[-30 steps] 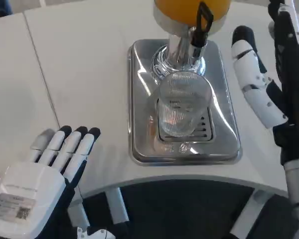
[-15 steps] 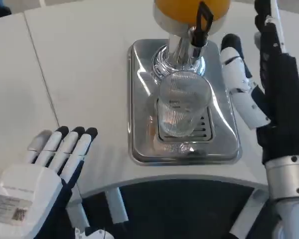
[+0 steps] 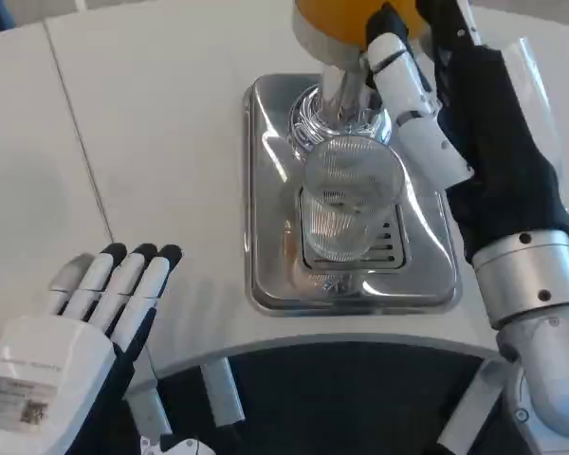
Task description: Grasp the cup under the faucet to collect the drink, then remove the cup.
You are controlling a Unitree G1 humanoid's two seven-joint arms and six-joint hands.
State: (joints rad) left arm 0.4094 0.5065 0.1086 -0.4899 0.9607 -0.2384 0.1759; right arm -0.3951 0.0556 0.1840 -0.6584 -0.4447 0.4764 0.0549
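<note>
I've swung my right robot hand (image 3: 446,114), fingers spread and empty, in beside the tap's handle, well higher than the clear cup (image 3: 346,204).

Unreadable label on left hand (image 3: 40,374)

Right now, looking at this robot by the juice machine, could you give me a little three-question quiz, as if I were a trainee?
1. True or false: the cup stands on the metal drip tray under the faucet.
2. Multiple choice: where is the right hand?
A. flat on the table's near edge
B. raised beside the faucet, just right of the cup
C. inside the cup
3. Fill in: the left hand hovers above the table's near-left with its fingers stretched out, holding ____.

Key: 1 true. 2 B. 3 nothing.
</note>
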